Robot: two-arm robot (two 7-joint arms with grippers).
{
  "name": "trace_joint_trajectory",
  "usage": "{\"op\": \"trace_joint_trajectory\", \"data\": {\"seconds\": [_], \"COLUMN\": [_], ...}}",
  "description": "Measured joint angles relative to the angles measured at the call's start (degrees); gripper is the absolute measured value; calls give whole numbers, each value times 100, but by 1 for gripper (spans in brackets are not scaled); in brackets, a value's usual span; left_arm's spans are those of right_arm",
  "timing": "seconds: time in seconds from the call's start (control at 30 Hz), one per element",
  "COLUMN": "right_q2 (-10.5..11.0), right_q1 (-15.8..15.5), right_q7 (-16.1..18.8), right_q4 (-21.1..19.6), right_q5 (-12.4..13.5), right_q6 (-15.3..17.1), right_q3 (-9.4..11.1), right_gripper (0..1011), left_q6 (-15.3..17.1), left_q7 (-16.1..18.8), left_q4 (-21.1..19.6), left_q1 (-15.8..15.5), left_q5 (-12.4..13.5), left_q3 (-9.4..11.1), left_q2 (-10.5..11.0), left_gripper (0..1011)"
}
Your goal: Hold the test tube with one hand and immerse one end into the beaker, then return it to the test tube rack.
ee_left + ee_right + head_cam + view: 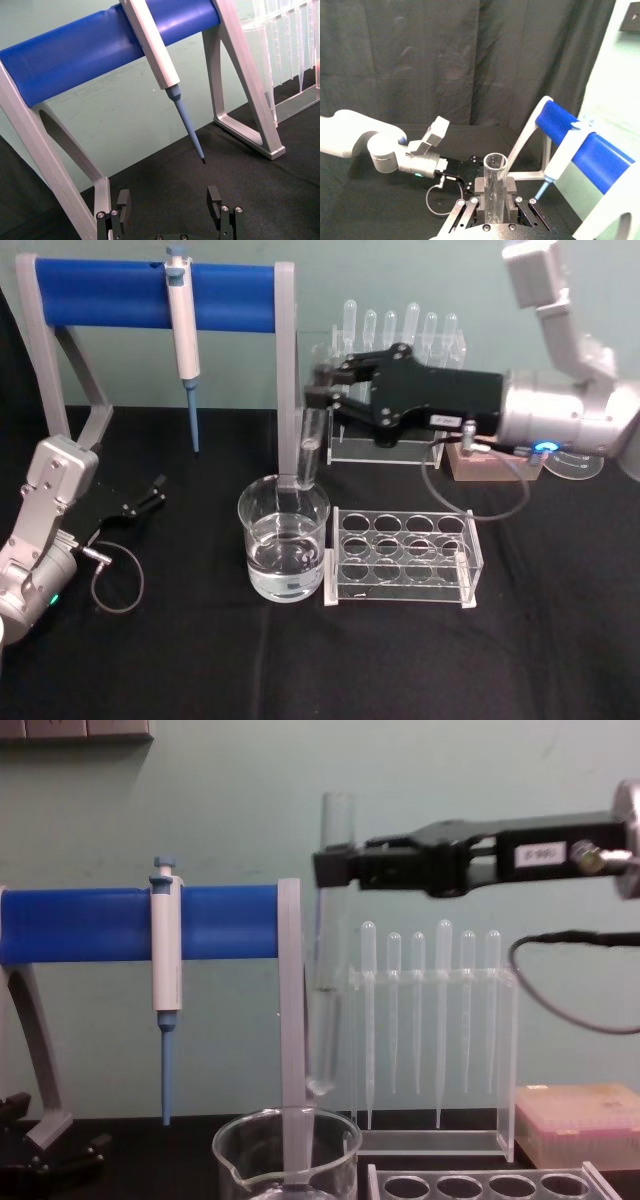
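Item 1, nearest: clear tube rack, standing empty just right of the beaker, its holes facing up; probably the place the tube goes back to.

Item 2: beaker, sitting at table centre, partly filled with clear liquid, mouth open and unobstructed from above. Its rim is lying just beside the rack's left wall, so room for sideways drift on that side is looking slight.

Item 3: test tube, hanging upright with its round bottom above the beaker's rim in the chest view, already dipped and lifted out of the liquid. Held near the top, seemingly so the lower length stayed free to go under.

Item 4: right gripper, reaching in from the right, fingers closing on the tube's upper part. The way to the rack appears open; the grey post of the blue stand is standing close to the tube's left and is the edge to watch.

Item 5: left gripper, resting parked at table left, fingers spread, gripping nothing.

Item 6, farthest: pipettor hanging from the stand's blue bar, and pipette rack behind the tube, both apart from the way to the rack.
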Motion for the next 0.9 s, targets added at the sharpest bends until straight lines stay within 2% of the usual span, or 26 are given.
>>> {"op": "trace_joint_trajectory", "data": {"seconds": [0.33,0.47,0.63,0.9], "right_q2": [668,1008,1295,1423], "right_q1": [-386,-694,-1073,-1424], "right_q7": [-258,-379,-479,-513], "right_q4": [-614,-848,-1022,-1051], "right_q5": [322,425,508,443], "right_q6": [95,25,-85,-294], "right_q3": [320,505,675,742], "right_gripper": [242,242,242,242], "left_q6": [0,0,0,0], "left_q7": [0,0,0,0], "left_q4": [0,0,0,0], "left_q1": [0,0,0,0], "left_q5": [0,0,0,0], "left_q3": [0,0,0,0], "left_q2": [0,0,0,0], "left_gripper": [1000,1000,1000,1000]}}
